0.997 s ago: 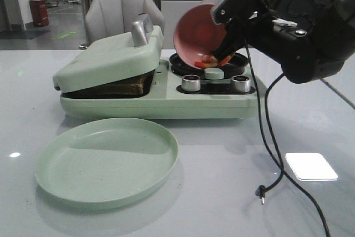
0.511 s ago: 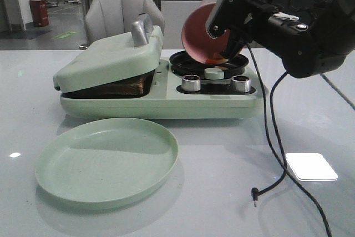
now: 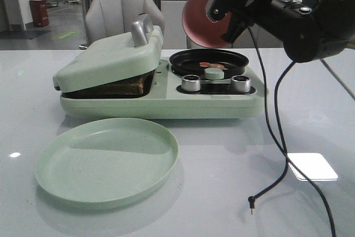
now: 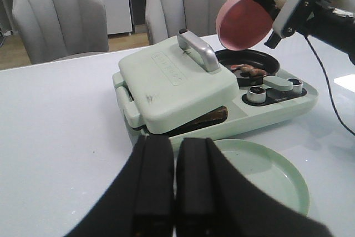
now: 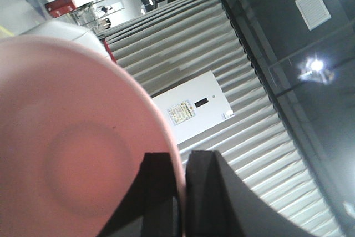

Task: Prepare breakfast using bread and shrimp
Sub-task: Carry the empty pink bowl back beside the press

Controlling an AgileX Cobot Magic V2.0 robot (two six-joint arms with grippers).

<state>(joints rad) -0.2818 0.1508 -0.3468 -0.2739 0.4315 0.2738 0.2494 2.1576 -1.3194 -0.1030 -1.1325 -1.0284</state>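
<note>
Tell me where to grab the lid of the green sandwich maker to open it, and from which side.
Grip the metal handle standing up at the lid's right edge, beside the round pan. Probably best to come down from above with the fingers either side of the bar: it sticks up clear of the lid, and the lid rests slightly propped on the bread, so lifting there should swing it open.

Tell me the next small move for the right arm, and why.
Probably carry the pink bowl clear of the breakfast maker and set it on the table. The right end effector grips its rim, tipped on edge above the round black pan, and the shrimp already lie in the pan, so the pour looks finished.
</note>
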